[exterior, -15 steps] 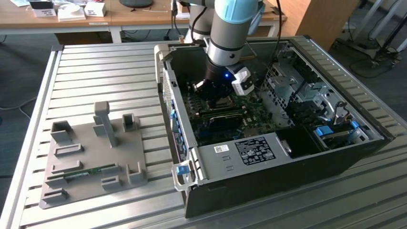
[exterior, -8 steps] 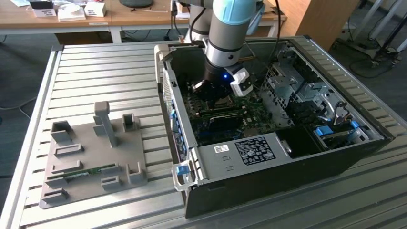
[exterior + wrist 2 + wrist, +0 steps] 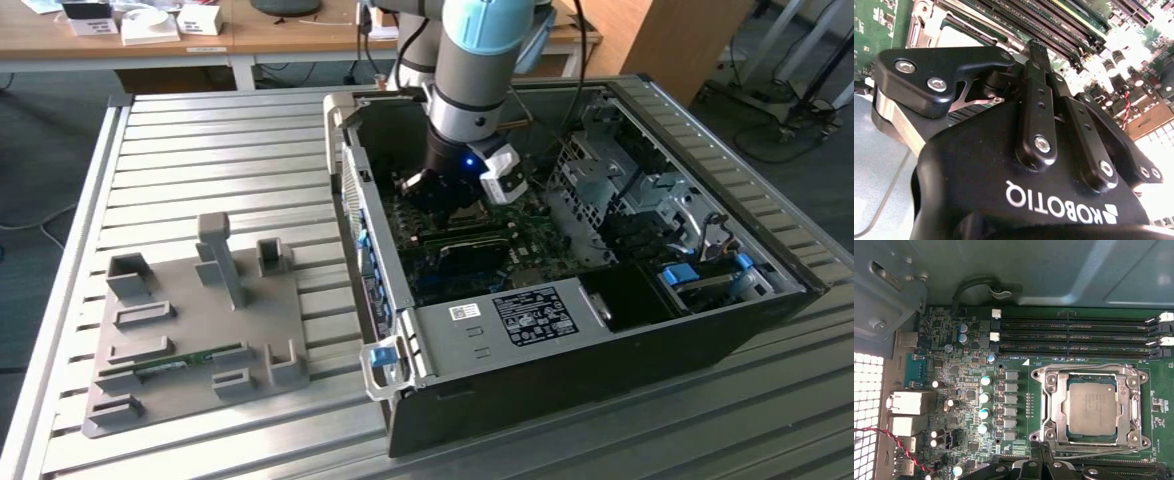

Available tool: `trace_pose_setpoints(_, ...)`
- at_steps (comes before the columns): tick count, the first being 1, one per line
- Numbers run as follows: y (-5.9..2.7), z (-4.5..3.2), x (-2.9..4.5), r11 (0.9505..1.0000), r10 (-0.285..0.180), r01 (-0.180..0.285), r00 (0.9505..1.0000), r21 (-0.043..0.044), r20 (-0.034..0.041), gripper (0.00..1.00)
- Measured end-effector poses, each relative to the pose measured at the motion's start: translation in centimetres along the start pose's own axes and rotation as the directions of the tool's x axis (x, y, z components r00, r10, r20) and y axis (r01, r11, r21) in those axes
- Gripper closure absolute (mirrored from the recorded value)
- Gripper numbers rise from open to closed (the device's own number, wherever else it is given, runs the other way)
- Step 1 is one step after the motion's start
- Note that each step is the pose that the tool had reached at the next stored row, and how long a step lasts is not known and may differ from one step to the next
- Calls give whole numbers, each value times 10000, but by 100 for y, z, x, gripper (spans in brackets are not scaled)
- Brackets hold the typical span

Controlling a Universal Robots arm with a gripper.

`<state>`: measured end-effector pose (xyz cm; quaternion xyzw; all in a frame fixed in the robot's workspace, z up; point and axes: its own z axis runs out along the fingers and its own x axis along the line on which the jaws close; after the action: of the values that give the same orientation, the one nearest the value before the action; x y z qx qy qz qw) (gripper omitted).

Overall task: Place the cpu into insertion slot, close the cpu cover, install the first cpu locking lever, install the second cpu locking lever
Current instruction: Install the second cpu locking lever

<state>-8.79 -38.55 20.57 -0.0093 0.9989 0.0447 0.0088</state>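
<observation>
In the first wrist view the cpu [image 3: 1092,407] lies flat in the insertion slot [image 3: 1134,441], silvery top up. The cpu cover [image 3: 1054,410] is down over it, framing the chip through its window. One thin wire lever [image 3: 1089,366] runs along the socket edge beside the memory slots. Another lever [image 3: 1094,446] runs along the opposite edge. My gripper [image 3: 1040,452] is shut, its black fingertips together right at the end of that second lever, at the socket's corner. The second wrist view shows the gripper [image 3: 1036,50] just above the board. In the exterior view the gripper [image 3: 454,208] is deep inside the open computer case [image 3: 561,370].
Long black memory slots [image 3: 1074,335] lie beside the socket, with rows of capacitors [image 3: 985,397] and a red-black wire [image 3: 894,440] on the other side. The case walls stand close around the arm. A grey fixture tray [image 3: 200,320] sits on the ribbed table [image 3: 200,150] at the exterior view's left.
</observation>
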Motion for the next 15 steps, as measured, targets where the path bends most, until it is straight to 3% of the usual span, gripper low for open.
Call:
trace_pose_setpoints(4, -1, 8, 2, 10000, 0, 0, 10000, -22, 2, 89)
trace_pose_setpoints(10, 0, 21, 6, 9997, 4, -4, 10000, -261, 18, 89)
trace_pose_setpoints(15, -1, 35, 16, 9995, 3, -1, 10000, -320, 33, 89)
